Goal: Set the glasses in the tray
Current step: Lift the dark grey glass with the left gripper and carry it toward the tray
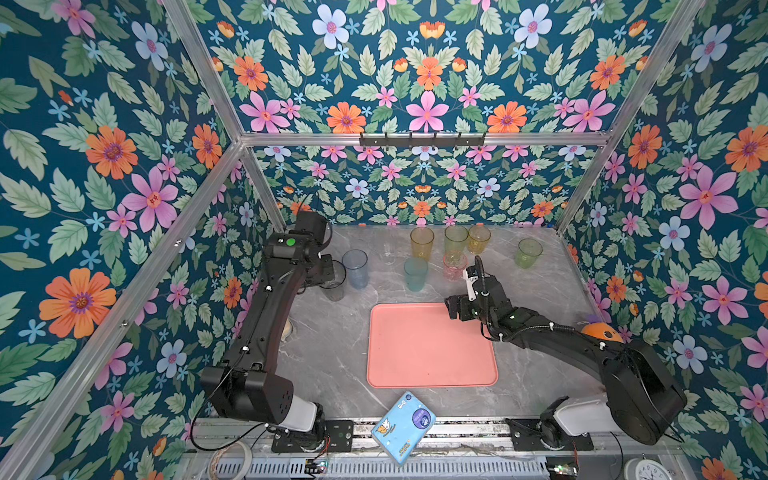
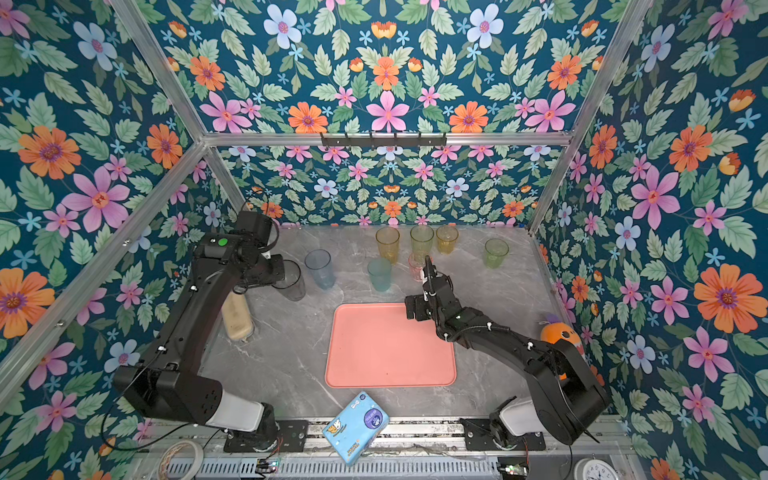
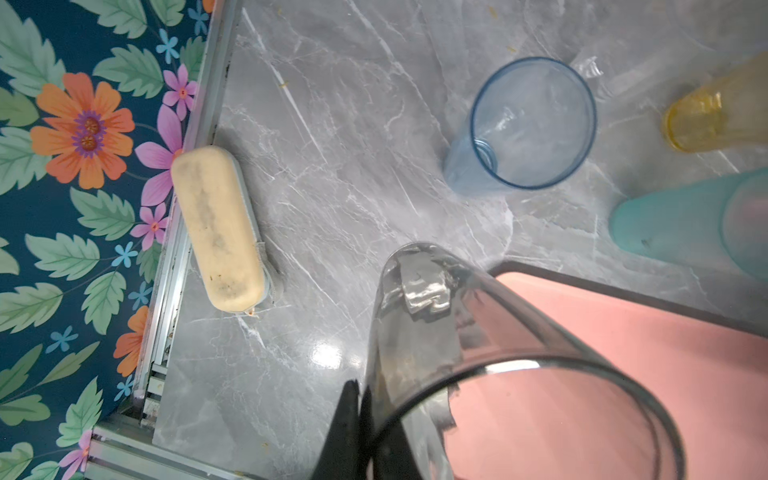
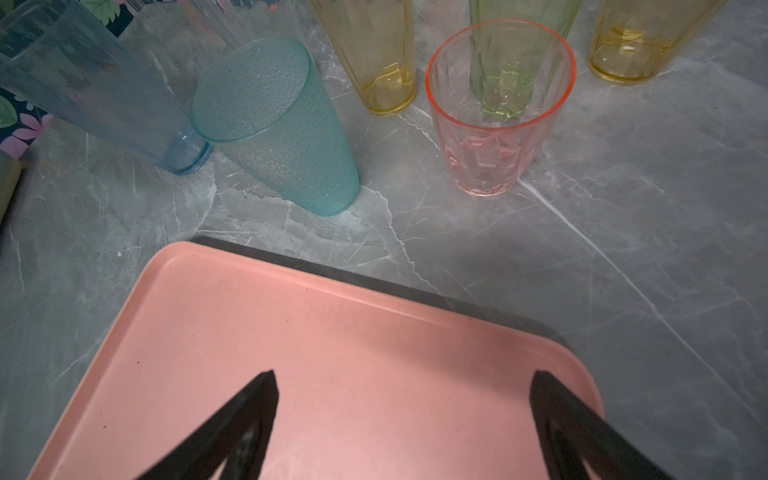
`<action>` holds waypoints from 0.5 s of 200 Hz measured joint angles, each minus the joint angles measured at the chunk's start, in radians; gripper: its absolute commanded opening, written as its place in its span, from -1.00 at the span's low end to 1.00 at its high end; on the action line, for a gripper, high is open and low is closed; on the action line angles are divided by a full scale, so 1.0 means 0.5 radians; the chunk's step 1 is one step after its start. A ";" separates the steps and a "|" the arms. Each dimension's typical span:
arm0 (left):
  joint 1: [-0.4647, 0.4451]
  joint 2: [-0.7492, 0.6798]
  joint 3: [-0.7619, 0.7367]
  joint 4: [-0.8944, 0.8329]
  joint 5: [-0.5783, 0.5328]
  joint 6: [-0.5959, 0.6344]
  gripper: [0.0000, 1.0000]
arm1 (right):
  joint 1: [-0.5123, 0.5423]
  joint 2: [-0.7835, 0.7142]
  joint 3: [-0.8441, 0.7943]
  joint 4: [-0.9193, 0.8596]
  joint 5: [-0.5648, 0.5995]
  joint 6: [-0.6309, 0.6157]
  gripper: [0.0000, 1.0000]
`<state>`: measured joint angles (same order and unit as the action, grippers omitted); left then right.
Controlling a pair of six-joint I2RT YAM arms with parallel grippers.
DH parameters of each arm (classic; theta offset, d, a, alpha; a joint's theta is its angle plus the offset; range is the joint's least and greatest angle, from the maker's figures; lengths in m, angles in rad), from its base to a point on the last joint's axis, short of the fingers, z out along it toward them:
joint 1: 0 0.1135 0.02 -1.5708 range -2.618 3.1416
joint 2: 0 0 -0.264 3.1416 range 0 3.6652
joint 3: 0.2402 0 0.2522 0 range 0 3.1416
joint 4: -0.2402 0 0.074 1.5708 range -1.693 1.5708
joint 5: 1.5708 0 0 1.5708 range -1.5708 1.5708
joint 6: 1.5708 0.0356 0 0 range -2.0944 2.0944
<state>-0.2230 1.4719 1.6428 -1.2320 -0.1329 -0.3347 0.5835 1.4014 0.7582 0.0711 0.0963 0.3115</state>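
**Grey glass pinched by its rim, tray bare**

The left pincer (image 3: 359,388) is closed tight on the thin wall of the grey glass (image 3: 478,332), at the far left of the counter (image 1: 332,353) and just short of the tray (image 1: 432,345). Whether the base is clear of the counter cannot be told. The left arm reaches forward along the side wall, its wrist bent in toward the middle. The right arm lies low across the tray's far right corner. The right pincer (image 4: 403,382) is spread wide, holds nothing, and points down at the tray.

A grip on one smooth wall is likely the weak point: the glass could swivel or slip out on the way over. Its swinging base could also clip the blue glass (image 3: 528,124) just beside it. The other glasses stand close together beyond the tray's far edge. A wide-open reach for the pink one may therefore topple the teal glass (image 4: 282,137). Both arms converging on the tray risk a collision.
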 measured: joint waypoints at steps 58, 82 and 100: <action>-0.316 -0.015 -0.133 0.057 0.024 -0.124 -1.00 | 0.000 0.011 0.010 -0.001 0.007 0.000 0.91; -0.391 -0.034 -0.212 0.114 0.050 -0.178 -1.00 | 0.000 0.026 0.015 -0.001 0.007 0.001 0.91; -0.437 -0.043 -0.272 0.161 0.066 -0.219 -1.00 | 0.000 0.038 0.027 -0.005 0.007 0.001 0.91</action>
<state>-0.4416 1.4506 1.5066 -1.1515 -0.1001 -0.4442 0.5835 1.4204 0.7715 0.0685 0.0998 0.3119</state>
